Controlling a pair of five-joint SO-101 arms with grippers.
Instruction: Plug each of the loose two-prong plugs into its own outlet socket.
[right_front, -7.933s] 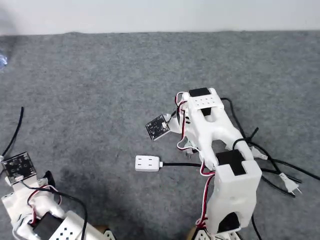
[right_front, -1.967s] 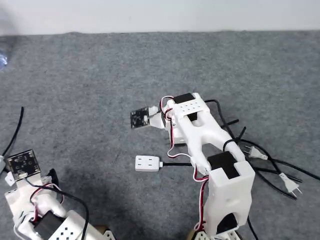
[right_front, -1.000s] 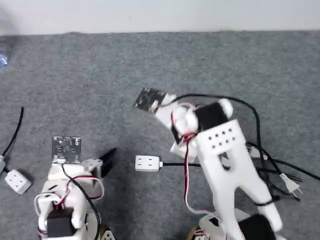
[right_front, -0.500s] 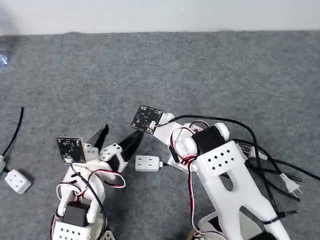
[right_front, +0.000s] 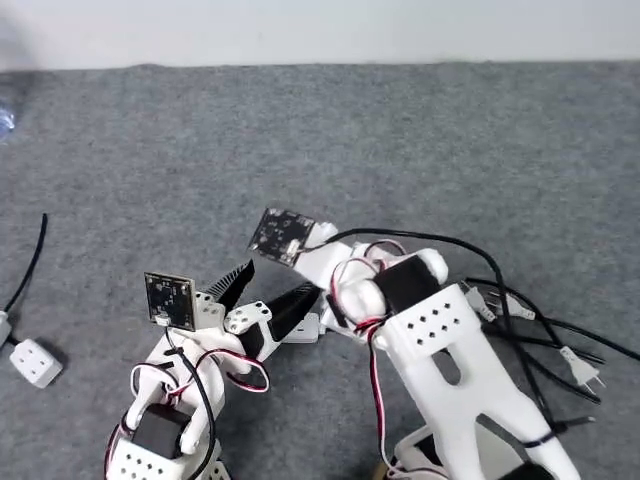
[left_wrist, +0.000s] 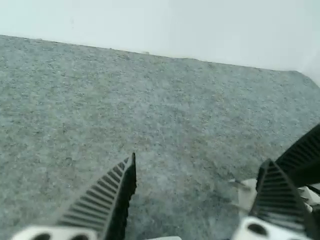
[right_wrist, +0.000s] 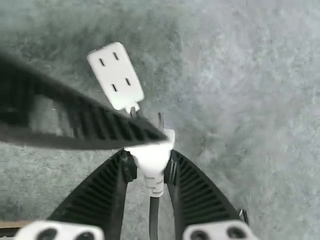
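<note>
The left pincer (right_front: 284, 277), jaws apart, has swung in over the outlet block (right_wrist: 116, 75). The right pincer (right_wrist: 148, 159), clamped on a plug (right_wrist: 155, 142), now sits just beside that block, so insertion looks close.

The table is covered in grey carpet (right_front: 420, 140), which runs back to a white wall (right_front: 320, 30). A white four-slot outlet socket (right_wrist: 116, 75) lies flat on it near the middle. At the left edge lies a second white outlet block (right_front: 35, 362), with a thin black cable (right_front: 33, 262) curving just beyond it. On the right lies a tangle of black cords (right_front: 560, 335) (some cross each other), with a two-prong plug (right_front: 583, 375) at its outer end and a pale plug (right_front: 514, 303) nearer the middle. At the far left edge sits a bluish object (right_front: 4, 120), perhaps plastic.
</note>
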